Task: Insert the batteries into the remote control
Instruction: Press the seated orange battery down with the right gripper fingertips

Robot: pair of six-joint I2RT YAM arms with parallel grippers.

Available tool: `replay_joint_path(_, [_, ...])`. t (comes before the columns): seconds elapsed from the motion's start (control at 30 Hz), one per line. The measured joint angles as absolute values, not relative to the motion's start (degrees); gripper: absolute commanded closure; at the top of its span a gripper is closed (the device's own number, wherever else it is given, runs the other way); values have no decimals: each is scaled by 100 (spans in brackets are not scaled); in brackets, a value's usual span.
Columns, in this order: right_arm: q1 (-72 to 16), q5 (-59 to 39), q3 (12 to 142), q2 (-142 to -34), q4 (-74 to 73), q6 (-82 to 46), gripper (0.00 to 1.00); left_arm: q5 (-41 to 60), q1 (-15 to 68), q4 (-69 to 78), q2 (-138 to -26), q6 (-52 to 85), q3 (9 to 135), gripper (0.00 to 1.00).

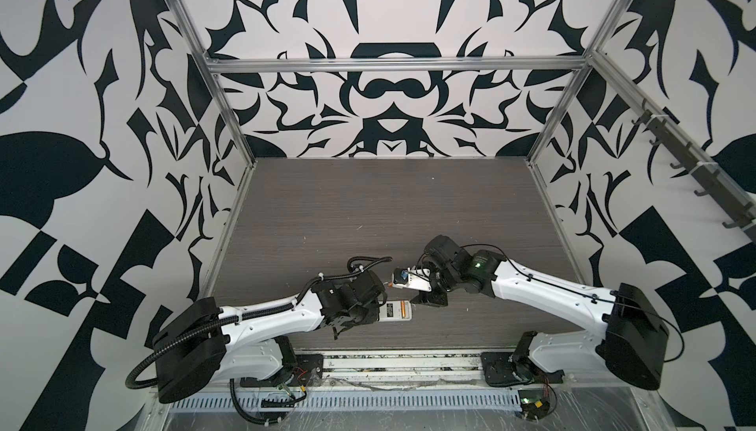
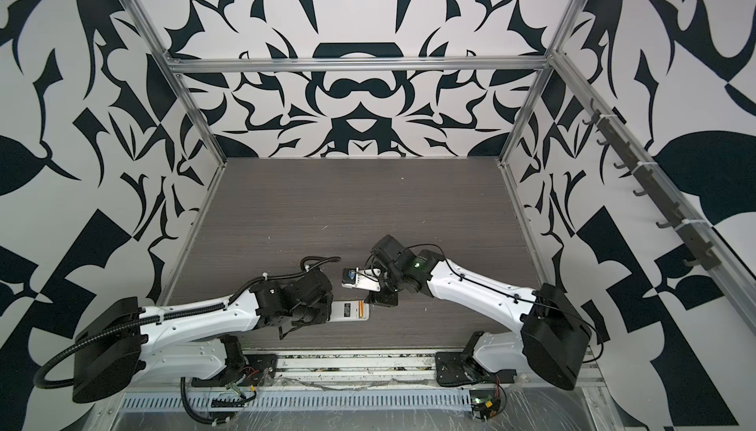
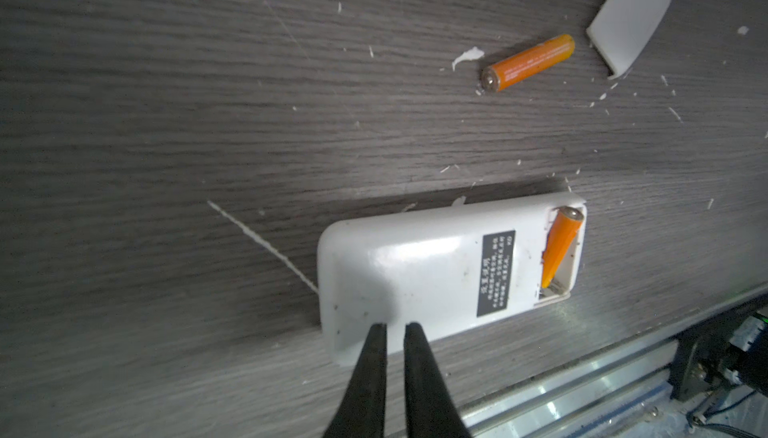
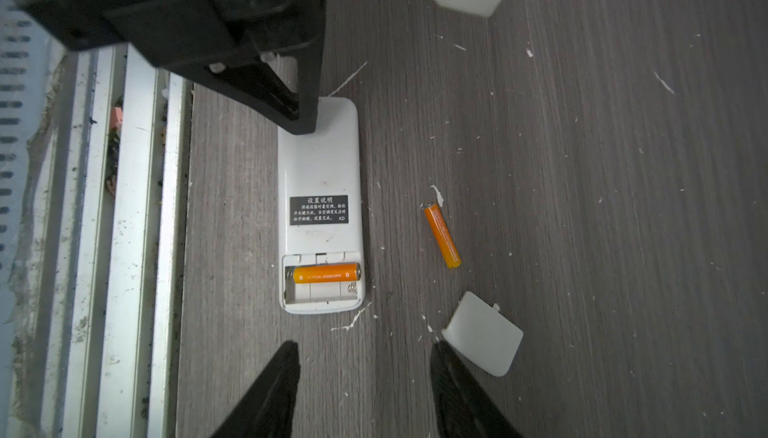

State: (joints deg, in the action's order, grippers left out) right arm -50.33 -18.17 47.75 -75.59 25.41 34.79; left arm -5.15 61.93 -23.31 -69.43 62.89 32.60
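The remote control point(image 4: 318, 165) point(image 3: 415, 265) lies back up near the table's front edge, its battery compartment uncovered; it also shows in both top views point(image 1: 399, 311) point(image 2: 354, 310). One orange battery point(image 4: 326, 273) point(image 3: 561, 244) sits in the slot next to the dark label. A second battery point(image 4: 442, 235) point(image 3: 528, 63) lies loose on the table beside the remote. My left gripper point(image 3: 395, 327) is shut, its tips resting on the remote's end away from the compartment. My right gripper point(image 4: 365, 350) hangs open over bare table just off the compartment end, holding nothing.
The white battery cover point(image 4: 484, 332) point(image 3: 631, 16) lies on the table by my right gripper's finger. An aluminium rail point(image 4: 133, 207) point(image 3: 582, 394) runs along the front edge close to the remote. White flecks dot the dark wood.
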Motion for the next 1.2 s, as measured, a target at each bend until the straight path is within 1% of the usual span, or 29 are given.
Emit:
replay_joint_path(0.1, [-5074,-1815,4775,-7688,2451,3487,50,-508,6184,-2305,-6945,6292,3153,88])
replay_joint_path(0.47, [-5083,-1841,4772,-7832,2161,3489,54,-502,6165,-2294,-6945,6289,3146,89])
replay_joint_path(0.8, [-5148,-1852,4735,-8187,2025,3476,62,-486,6160,-2211,-6932,6298,3109,90])
replay_joint_path(1.2, [-5262,-1673,4722,-8473,1953,3498,70,-467,6149,-2143,-6884,6298,3050,91])
